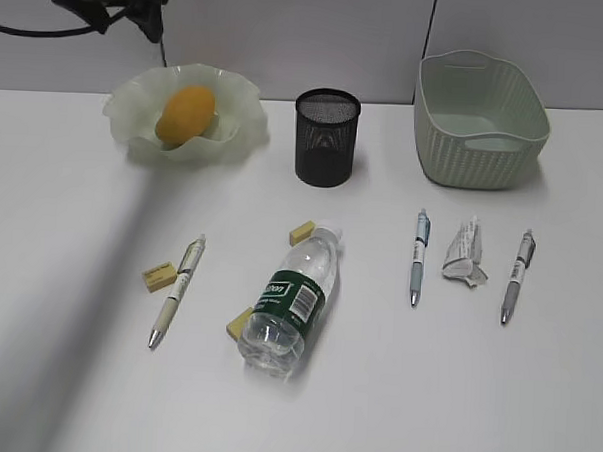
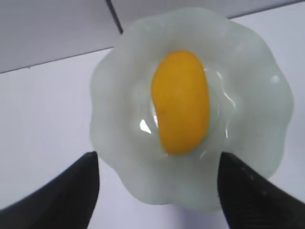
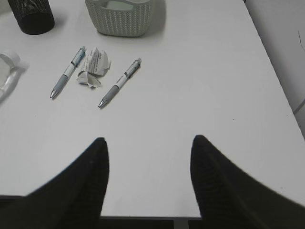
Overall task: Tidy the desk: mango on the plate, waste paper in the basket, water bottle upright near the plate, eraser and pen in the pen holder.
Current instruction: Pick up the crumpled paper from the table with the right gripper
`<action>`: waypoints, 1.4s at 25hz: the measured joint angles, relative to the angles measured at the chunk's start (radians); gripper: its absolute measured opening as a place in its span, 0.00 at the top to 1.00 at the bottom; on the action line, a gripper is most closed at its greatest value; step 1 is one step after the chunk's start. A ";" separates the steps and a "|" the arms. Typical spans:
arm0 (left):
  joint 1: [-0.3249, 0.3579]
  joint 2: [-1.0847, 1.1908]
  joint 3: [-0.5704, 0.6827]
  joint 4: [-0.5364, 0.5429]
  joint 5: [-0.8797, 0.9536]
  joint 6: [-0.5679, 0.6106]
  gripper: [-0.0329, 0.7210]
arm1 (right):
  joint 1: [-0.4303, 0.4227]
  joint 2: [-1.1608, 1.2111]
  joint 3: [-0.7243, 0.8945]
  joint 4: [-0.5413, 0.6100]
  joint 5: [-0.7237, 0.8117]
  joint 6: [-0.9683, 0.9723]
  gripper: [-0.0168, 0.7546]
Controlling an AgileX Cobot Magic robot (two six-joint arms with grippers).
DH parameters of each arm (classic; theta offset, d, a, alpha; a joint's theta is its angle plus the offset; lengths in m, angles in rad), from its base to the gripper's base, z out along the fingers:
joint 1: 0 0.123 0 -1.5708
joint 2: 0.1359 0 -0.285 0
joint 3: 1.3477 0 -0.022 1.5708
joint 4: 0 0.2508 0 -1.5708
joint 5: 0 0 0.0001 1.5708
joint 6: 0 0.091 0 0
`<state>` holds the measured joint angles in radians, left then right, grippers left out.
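One mango (image 2: pixel 181 102) sits in the plate (image 2: pixel 248 86), left gripper (image 2: pixel 157 191) hanging over it, jaws spread and empty. Water bottle (image 1: pixel 290 301) lies flat mid-desk (image 1: pixel 454 393), waste paper (image 1: pixel 465 255) between two pens. Right gripper (image 3: pixel 149 179) also spread, empty.

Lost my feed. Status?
Both hands open, empty: left above plate, right idle. Mango plated. Bottle down; paper, pens, erasers still out. Nothing blocking.
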<state>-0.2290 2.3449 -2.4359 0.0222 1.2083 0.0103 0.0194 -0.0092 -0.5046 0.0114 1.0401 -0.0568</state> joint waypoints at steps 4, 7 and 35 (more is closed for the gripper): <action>0.034 -0.031 -0.001 0.029 0.009 -0.043 0.18 | 0.000 0.000 0.000 0.000 0.000 0.000 0.41; 0.086 -0.050 -0.002 0.033 0.009 -0.057 0.18 | 0.000 0.000 0.000 0.000 0.000 0.000 0.40; 0.155 -0.534 0.589 -0.078 0.012 -0.070 0.20 | 0.000 0.000 0.000 0.000 0.000 0.000 0.40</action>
<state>-0.0737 1.8110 -1.8467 -0.0559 1.2204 -0.0599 0.0194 -0.0092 -0.5046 0.0114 1.0401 -0.0568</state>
